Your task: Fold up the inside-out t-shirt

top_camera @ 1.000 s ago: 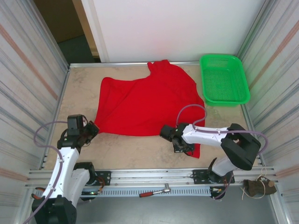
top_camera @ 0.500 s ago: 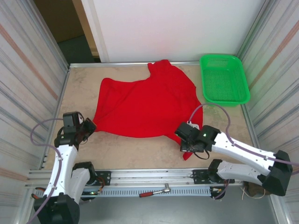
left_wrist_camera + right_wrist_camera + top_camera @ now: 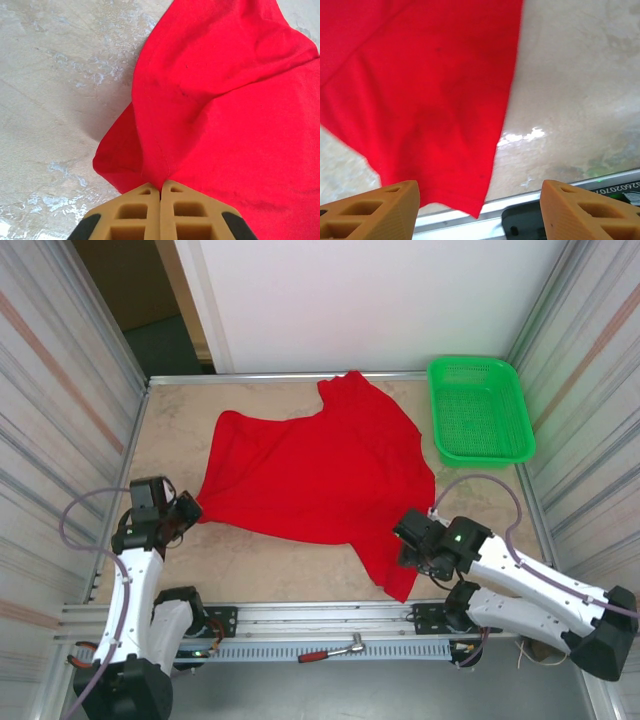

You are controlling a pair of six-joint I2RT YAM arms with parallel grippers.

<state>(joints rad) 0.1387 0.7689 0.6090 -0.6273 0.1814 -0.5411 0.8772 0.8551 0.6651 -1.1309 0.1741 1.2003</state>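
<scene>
From above: red t-shirt (image 3: pixel 320 475) spread flat mid-surface (image 3: pixel 260 565), left fingers (image 3: pixel 185 508) at its left corner, right fingers (image 3: pixel 412 540) beside its near tip. Left wrist: clenched on t-shirt edge. Right wrist: released, spread wide above the tip.

Beige mottled surface (image 3: pixel 265 565); glare patch (image 3: pixel 520 136) just ahead of right hand (image 3: pixel 408 543). White wall panel (image 3: pixel 380 300) far beyond it. Ribbed metal side wall (image 3: pixel 60 400) outboard of left hand (image 3: pixel 190 508); matching wall (image 3: pixel 590 390) outboard of right hand. Dark doorway (image 3: pixel 150 335) far beyond left hand.
</scene>
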